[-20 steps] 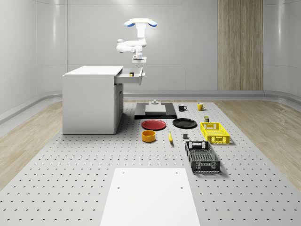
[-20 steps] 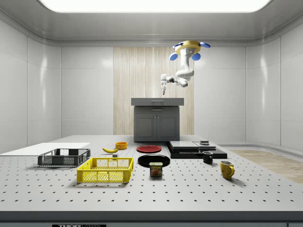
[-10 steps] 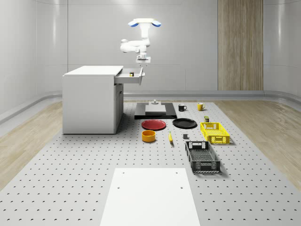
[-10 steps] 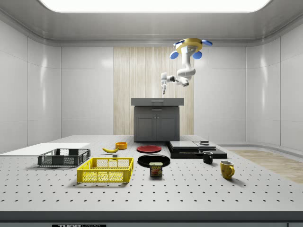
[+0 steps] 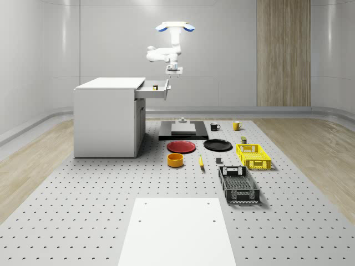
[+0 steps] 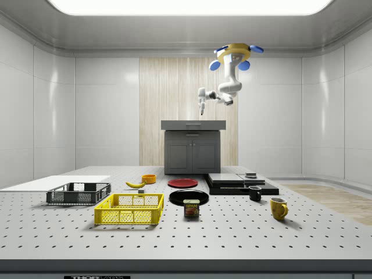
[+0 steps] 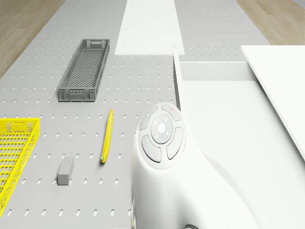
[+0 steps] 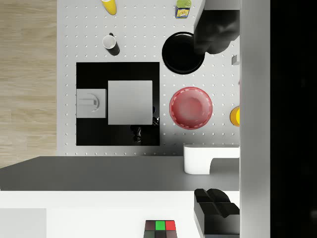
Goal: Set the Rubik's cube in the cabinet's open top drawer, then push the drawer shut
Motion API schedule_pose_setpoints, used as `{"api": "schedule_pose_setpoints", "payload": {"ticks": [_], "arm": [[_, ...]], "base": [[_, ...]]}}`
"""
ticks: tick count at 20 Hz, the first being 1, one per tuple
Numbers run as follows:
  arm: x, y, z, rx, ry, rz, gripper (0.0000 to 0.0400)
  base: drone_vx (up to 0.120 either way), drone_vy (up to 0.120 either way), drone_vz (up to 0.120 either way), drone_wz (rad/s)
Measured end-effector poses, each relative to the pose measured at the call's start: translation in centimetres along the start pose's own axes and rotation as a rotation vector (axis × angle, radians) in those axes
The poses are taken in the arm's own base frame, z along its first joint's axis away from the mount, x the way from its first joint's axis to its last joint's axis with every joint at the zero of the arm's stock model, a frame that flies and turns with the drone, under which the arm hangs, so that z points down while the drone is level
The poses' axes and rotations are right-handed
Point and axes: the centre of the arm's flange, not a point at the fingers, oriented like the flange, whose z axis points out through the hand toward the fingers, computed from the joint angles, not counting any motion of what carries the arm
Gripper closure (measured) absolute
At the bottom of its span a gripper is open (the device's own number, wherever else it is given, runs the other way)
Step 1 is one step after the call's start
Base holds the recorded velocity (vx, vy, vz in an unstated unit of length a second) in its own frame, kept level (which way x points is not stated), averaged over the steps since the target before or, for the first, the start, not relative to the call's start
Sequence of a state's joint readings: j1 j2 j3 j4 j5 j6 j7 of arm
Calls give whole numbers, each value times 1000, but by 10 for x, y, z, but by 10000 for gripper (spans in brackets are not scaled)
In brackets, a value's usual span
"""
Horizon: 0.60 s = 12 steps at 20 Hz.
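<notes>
Gripper (image 5: 173,77) now farther out from the cabinet, Rubik's cube (image 8: 160,229) below in open drawer (image 5: 153,88).

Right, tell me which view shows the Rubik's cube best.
The wrist view: the Rubik's cube lies in the open top drawer, with red and green squares visible. In the whole-scene view it is a small speck in the drawer; in the side view I cannot make it out.

The drone (image 5: 171,26) looks down beside the front edge of the cabinet's (image 5: 108,116) open top drawer (image 5: 153,90), the gripper (image 5: 173,73) hanging just beyond that edge. The Rubik's cube (image 8: 160,228) lies in the drawer. On the floor in front — 2 plates (image 5: 181,146) side by side, a bowl (image 5: 175,159) and 2 crates (image 5: 253,155).
</notes>
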<state>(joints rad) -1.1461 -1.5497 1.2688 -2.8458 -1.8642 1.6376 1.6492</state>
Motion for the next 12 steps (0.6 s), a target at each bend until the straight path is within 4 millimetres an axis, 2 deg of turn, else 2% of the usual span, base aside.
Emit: {"api": "schedule_pose_setpoints", "payload": {"ticks": [3,4,6,9,12], "arm": [[0,0,0,0,0,0,0],[2,5,1,-67,69,-9,0],[-13,-1,10,-296,288,23,0],[-21,-13,34,-606,553,112,0],[-39,-35,58,-813,766,81,0]], "base": [[0,120,0,0],[0,120,0,0],[0,120,0,0],[0,120,-13,0],[0,13,-120,0]]}}
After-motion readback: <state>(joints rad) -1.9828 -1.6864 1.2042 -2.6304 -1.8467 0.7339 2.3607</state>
